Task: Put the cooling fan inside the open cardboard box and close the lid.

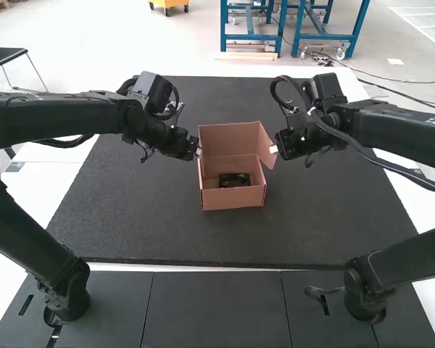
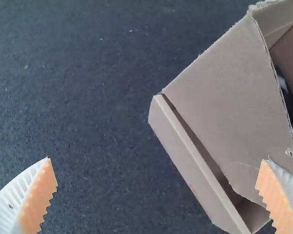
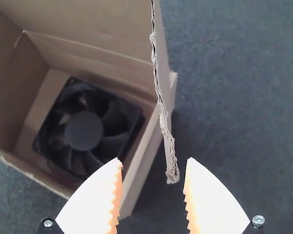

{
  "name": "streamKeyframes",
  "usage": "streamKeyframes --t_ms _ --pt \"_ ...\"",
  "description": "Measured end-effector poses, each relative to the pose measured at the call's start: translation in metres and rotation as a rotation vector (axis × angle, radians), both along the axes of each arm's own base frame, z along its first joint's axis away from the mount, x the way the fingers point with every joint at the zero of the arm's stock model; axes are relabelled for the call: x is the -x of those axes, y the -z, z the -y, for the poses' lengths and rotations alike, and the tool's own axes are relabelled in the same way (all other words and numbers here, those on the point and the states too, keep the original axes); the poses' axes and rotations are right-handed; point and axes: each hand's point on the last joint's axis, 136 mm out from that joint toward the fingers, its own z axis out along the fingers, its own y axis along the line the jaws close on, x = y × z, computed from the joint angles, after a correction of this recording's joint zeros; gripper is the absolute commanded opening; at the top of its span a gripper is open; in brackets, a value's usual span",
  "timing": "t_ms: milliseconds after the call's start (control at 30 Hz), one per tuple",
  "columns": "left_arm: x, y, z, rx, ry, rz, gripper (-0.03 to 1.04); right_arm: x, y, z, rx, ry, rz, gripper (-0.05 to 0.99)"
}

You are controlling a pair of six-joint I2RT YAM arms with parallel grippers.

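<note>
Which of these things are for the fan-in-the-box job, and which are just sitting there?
For the job: brown cardboard box, black square cooling fan lying inside it, left gripper, right gripper at the box's flap.
Just there: black mat under the box, white table.

Left of the cardboard box (image 1: pixel 232 170): left arm (image 1: pixel 58 116), matte black, with thick tubular links on a round black base (image 1: pixel 61 293) and a boxy wrist block carrying a looped black cable (image 1: pixel 175 98). Right of the box: right arm (image 1: pixel 399 130), same black build, with a cable loop (image 1: pixel 281 90) over the wrist and a faint pale marking on the forearm. At the tips, white ribbed fingers (image 3: pixel 205 204) faced with serrated orange pads (image 2: pixel 39 195). Two small silver screws (image 3: pixel 257 221) beside the right pair.
</note>
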Motion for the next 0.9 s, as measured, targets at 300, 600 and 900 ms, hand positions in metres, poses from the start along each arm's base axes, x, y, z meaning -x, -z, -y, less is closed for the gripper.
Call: streamKeyframes --t_ms 300,600,900 --pt "0.001 0.001 -0.001 -0.002 -0.002 -0.005 0.96 -0.004 0.008 -0.002 0.006 -0.001 -0.014 0.32" --pt "0.000 0.001 -0.001 -0.002 -0.002 -0.004 0.96 -0.004 0.018 -0.004 0.008 -0.012 -0.042 0.18" --pt "0.000 0.001 -0.001 -0.002 -0.002 -0.003 0.96 -0.008 0.012 -0.010 -0.013 -0.028 -0.032 0.03"
